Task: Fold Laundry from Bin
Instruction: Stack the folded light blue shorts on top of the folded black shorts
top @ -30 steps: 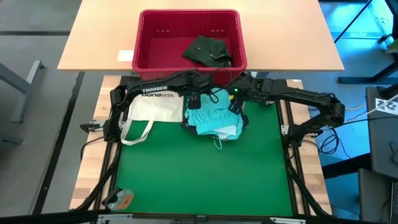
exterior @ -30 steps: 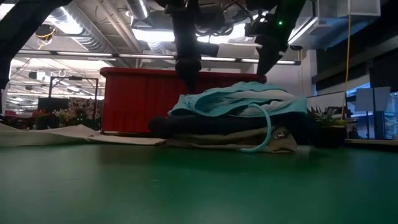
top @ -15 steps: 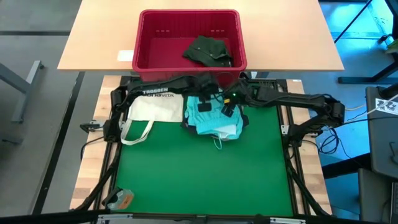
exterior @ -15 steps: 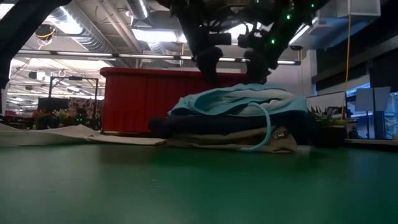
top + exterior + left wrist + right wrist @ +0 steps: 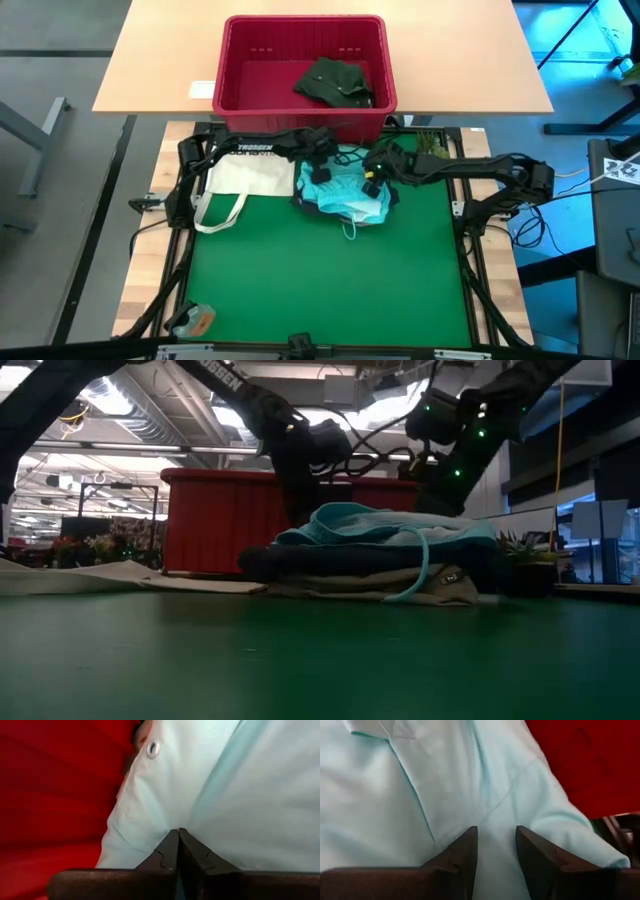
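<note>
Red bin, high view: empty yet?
No. A dark green garment lies inside the red bin, toward the right half of its floor.

Turquoise garment (image 5: 240, 790): soft matt cloth, one metal-look eyelet (image 5: 153, 748). Bin (image 5: 240, 75): red plastic, slotted, slight sheen. Table mat (image 5: 320, 270): matt green, probably felt. Bench (image 5: 160, 60) at 12 o'clock: smooth pale wood. Tote (image 5: 250, 175): matt white fabric
</note>
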You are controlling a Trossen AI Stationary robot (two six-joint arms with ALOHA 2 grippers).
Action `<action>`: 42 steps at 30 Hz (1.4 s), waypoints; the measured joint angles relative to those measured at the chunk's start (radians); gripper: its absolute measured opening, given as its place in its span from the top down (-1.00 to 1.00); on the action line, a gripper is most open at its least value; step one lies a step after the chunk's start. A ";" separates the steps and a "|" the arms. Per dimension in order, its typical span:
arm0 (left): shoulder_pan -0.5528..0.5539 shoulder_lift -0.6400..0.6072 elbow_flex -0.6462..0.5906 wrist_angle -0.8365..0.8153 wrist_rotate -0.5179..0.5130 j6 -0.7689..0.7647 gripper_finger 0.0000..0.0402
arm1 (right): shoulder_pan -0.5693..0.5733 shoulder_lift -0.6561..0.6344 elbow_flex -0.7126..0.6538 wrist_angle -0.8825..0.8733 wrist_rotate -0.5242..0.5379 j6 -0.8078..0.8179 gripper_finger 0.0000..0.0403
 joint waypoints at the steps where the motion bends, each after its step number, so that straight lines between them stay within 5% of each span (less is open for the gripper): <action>1: 0.000 0.000 -0.009 0.010 0.000 0.000 0.98 | 0.000 0.000 -0.012 0.018 -0.001 0.000 0.34; 12: -0.006 -0.002 -0.004 0.020 -0.013 0.007 0.99 | 0.000 -0.006 -0.035 0.054 -0.001 0.003 0.34; 23: -0.075 -0.015 0.235 -0.193 -0.091 0.034 0.99 | 0.017 -0.091 0.166 -0.221 -0.005 0.002 0.34; 33: -0.187 -0.016 0.281 -0.299 0.138 0.018 0.99 | 0.217 -0.142 0.195 -0.290 -0.071 0.051 0.34; 42: -0.266 -0.017 0.158 -0.232 0.136 -0.087 0.99 | 0.348 -0.143 0.053 -0.190 0.060 0.139 0.34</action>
